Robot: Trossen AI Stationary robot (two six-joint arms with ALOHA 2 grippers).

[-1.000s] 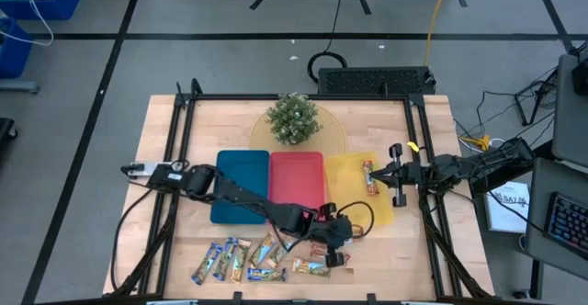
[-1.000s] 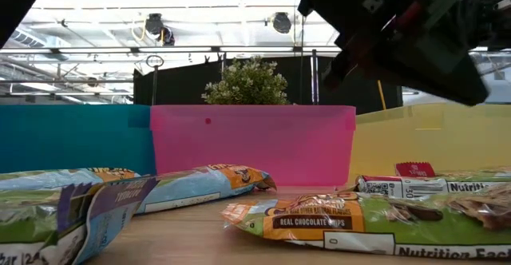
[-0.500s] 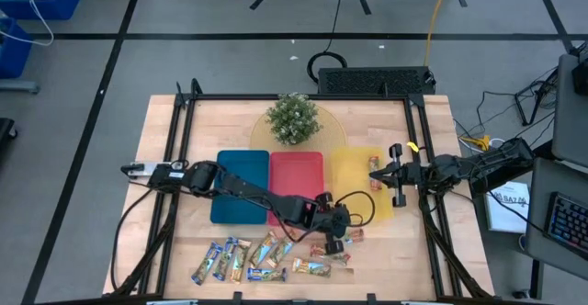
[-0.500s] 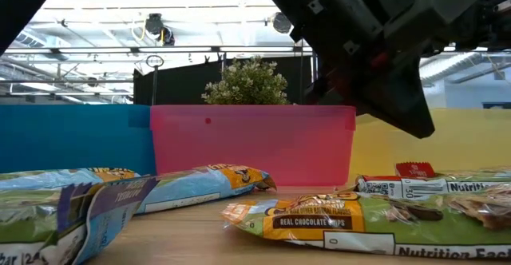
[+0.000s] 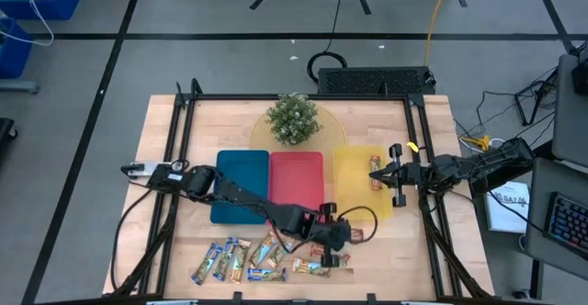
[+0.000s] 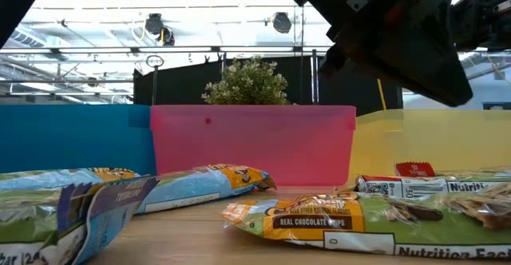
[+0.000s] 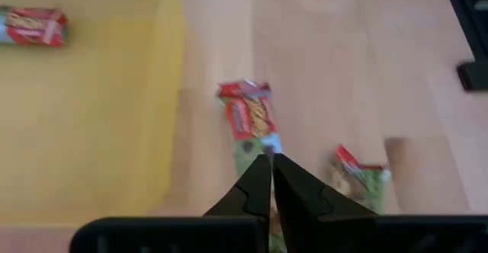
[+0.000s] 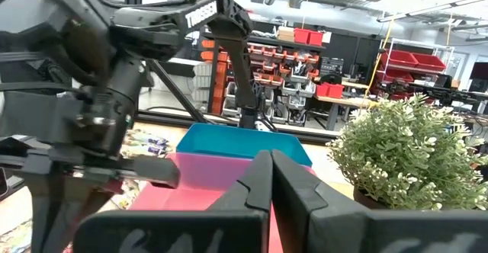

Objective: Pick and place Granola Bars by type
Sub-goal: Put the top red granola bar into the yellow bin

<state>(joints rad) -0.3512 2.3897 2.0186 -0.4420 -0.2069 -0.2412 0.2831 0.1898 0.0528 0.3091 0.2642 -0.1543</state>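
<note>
Several granola bars [image 5: 266,257] lie loose on the wood near the table's near edge; they also fill the front of the low view [image 6: 319,217]. My left gripper [image 5: 337,242] is shut and empty, above a red-green bar [image 7: 250,118], with another red-green bar [image 7: 358,178] beside it. One red bar [image 5: 375,173] lies flat in the yellow tray [image 5: 354,195]; it also shows in the left wrist view [image 7: 30,26]. My right gripper [image 5: 378,173] hangs shut and empty over the yellow tray's right part [image 8: 271,161].
A blue tray [image 5: 241,187], a red tray [image 5: 296,181] and the yellow tray stand side by side at mid-table. A potted plant [image 5: 293,118] stands on a round mat behind them. Black rails [image 5: 175,158] run along the table's left and right sides.
My left gripper went from above the loose bars toward the table's far edge, close to the red tray's near rim. It then came back toward the near edge, over the bars again.
</note>
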